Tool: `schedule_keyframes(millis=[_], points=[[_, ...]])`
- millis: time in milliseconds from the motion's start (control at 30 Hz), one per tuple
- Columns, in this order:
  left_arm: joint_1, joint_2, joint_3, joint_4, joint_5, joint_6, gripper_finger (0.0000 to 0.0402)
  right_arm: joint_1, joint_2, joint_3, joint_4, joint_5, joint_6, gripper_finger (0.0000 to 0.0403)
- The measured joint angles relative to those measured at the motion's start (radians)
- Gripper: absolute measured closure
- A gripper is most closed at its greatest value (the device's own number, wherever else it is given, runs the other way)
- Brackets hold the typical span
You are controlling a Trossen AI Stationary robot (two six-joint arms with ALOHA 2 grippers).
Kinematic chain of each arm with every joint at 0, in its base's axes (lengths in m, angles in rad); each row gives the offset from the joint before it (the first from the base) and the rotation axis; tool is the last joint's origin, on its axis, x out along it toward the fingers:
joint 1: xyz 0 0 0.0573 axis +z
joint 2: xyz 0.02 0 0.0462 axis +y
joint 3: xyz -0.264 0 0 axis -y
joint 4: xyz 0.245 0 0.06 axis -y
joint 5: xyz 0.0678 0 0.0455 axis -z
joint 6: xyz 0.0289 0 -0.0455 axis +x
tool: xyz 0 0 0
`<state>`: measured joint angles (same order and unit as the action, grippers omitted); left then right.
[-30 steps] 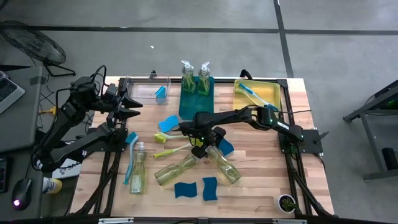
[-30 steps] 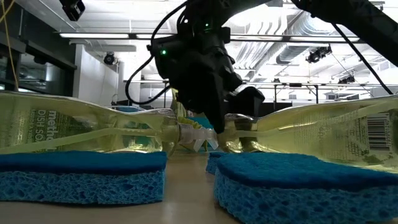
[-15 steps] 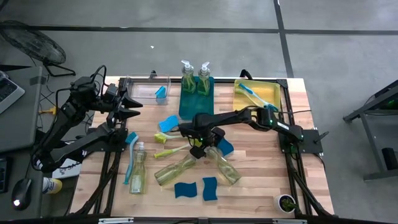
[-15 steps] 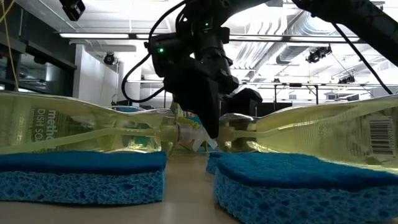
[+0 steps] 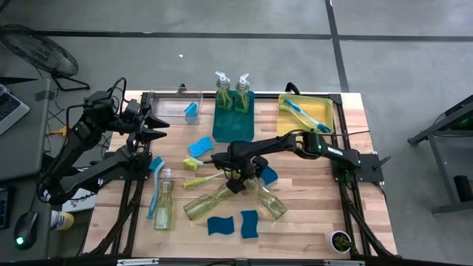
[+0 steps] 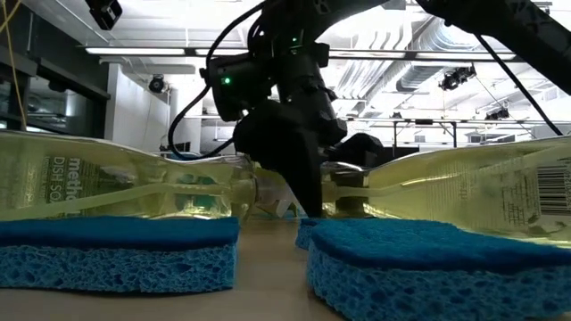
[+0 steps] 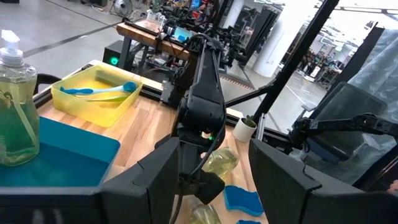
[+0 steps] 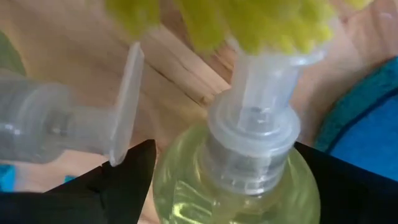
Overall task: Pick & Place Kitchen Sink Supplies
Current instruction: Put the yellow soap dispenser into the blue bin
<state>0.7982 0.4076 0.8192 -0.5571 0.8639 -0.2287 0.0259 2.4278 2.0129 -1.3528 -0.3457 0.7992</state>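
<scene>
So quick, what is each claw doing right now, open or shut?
Left claw: open, holding nothing, up by the table's left edge.
Right claw: open, fingers either side of a lying soap bottle's neck, not gripping it yet.

— What is carrying everything here?

— A wooden butcher-block table (image 5: 332, 222). A clear bin (image 5: 168, 108), a teal bin (image 5: 230, 125) and a yellow bin (image 5: 284, 117) are sitting along its far edge.

— And lying loose on the wood?

— Three clear soap bottles (image 5: 163, 210) are lying on their sides toward the front, two of them meeting at their necks. Two blue sponges (image 5: 219, 225) are resting side by side near the front edge, and another sponge (image 5: 199, 146) is lying behind a lime-green brush (image 5: 201, 180) and a blue brush (image 5: 154, 177).
</scene>
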Motion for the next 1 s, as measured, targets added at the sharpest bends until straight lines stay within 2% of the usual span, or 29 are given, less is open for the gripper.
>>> schedule_keyframes(millis=[467, 667, 867, 1000], points=[[0.000, 0.000, 0.000, 0.000, 0.000, 0.000, 0.0213, -0.019, 0.000, 0.000, -0.005, 0.020, 0.006, 0.0121], [0.000, 0.000, 0.000, 0.000, 0.000, 0.000, 0.0213, -0.018, 0.000, 0.000, -0.022, -0.022, 0.011, 0.0111], [0.000, 0.000, 0.000, 0.000, 0.000, 0.000, 0.0213, -0.018, 0.000, 0.000, -0.039, -0.125, 0.013, 0.0093], [0.000, 0.000, 0.000, 0.000, 0.000, 0.000, 0.0213, -0.024, 0.000, 0.000, -0.041, -0.136, 0.013, 0.0091]])
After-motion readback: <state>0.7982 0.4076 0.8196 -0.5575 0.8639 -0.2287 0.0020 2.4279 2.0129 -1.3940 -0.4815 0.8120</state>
